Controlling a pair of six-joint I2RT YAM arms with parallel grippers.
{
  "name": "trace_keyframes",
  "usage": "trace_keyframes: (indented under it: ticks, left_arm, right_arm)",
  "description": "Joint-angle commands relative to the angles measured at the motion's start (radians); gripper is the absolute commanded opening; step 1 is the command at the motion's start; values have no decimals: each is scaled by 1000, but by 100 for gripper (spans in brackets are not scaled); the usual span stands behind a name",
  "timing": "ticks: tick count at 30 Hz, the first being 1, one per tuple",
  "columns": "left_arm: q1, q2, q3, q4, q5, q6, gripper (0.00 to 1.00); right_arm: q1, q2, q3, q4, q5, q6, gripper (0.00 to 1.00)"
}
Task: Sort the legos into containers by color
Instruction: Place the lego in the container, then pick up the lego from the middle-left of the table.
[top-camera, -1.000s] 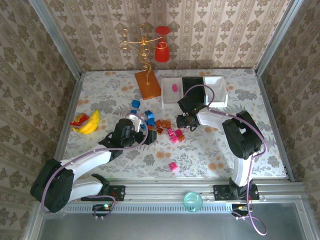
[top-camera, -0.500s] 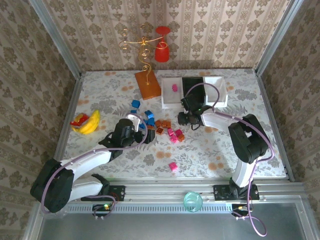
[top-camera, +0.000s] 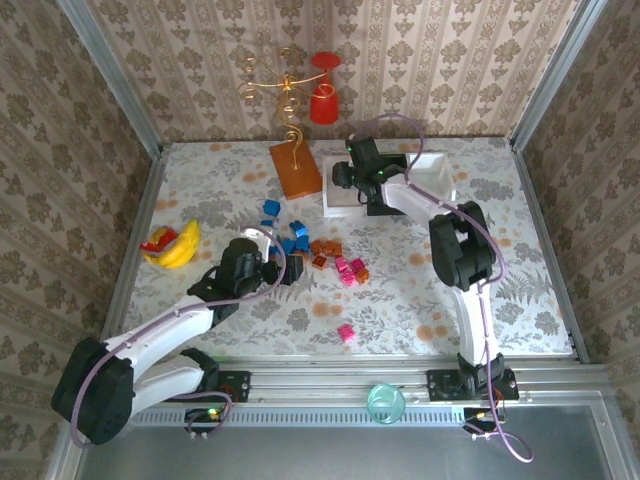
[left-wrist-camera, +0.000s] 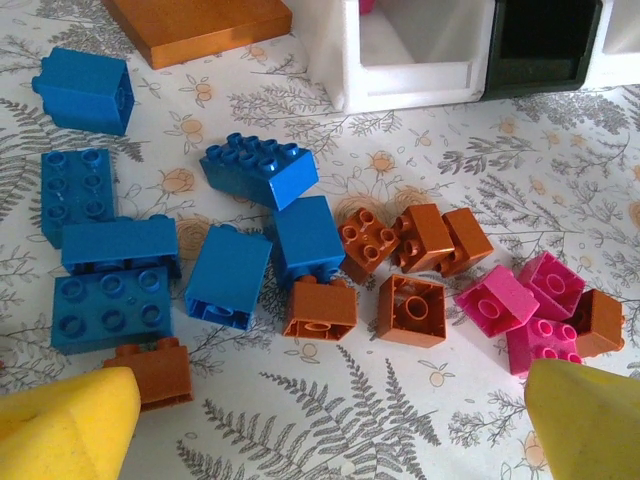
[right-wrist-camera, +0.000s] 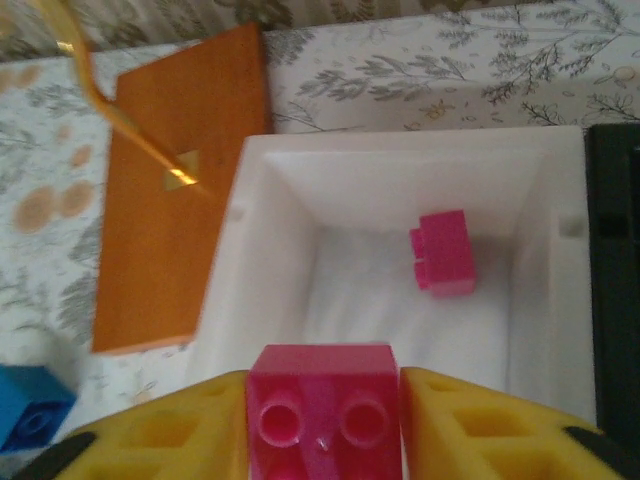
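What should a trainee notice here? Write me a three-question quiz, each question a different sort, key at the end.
1. True or false: the right hand grips a blue brick.
2. How many bricks lie inside the white bin below it? A) none B) one C) three
3. Fill in: the left hand hangs ___ above the loose bricks.
Key: 1 false, it grips a pink brick; 2 B; 3 open.

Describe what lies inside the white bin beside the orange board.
One pink lego lies on the floor of the white bin. The right pincer, gripping a second pink lego, hides the bin's near edge and the floor there.
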Motion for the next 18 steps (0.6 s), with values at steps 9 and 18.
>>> trace_keyframes:
  ticks: [9, 18]
  left_arm:
    - [60, -60, 0, -140, -11, -36, 100]
    - [230, -43, -2, -275, -8, -80, 97]
  right_arm:
    - [-16, -268, -193, 22, -159, -21, 64]
    - [60, -685, -776, 53, -132, -48, 70]
